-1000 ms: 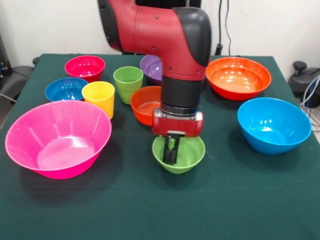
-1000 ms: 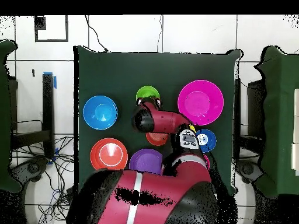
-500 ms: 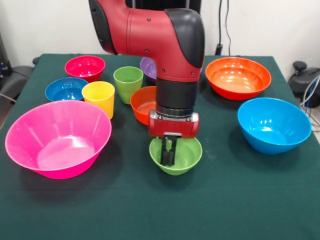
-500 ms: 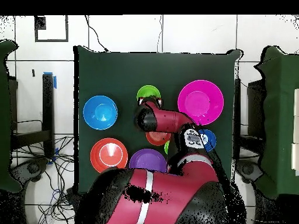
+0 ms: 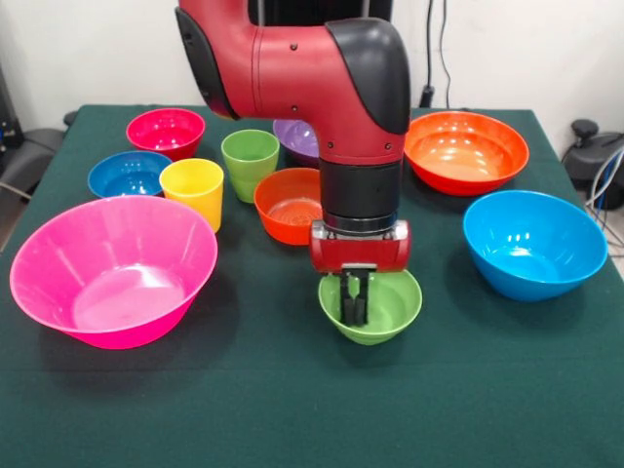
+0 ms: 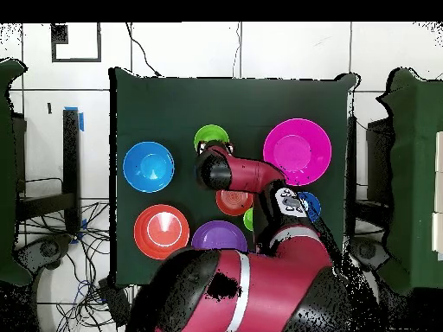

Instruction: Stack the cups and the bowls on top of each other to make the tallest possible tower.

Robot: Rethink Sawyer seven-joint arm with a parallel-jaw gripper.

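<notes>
My gripper (image 5: 353,300) reaches down into the small light-green bowl (image 5: 392,304) near the table's front middle, its fingers shut on the bowl's back wall. In the overhead view the arm hides all but part of this bowl (image 6: 209,136). Behind it sits the small orange-red bowl (image 5: 286,207). The yellow cup (image 5: 193,188) and the light-green cup (image 5: 250,159) stand upright to the left. The large light-blue bowl (image 5: 534,244) is at the right and the large pink bowl (image 5: 112,268) at the front left. No tower shows; every piece stands singly.
The large orange bowl (image 5: 465,151) sits at the back right, and the purple bowl (image 5: 295,135) is partly hidden behind the arm. The magenta-red bowl (image 5: 166,130) and dark-blue bowl (image 5: 128,175) are at the back left. Green cloth (image 5: 292,409) lies bare in front.
The gripper has shifted to the right in the front view, and the light-green bowl has moved right with it. The other bowls and cups have stayed put.
</notes>
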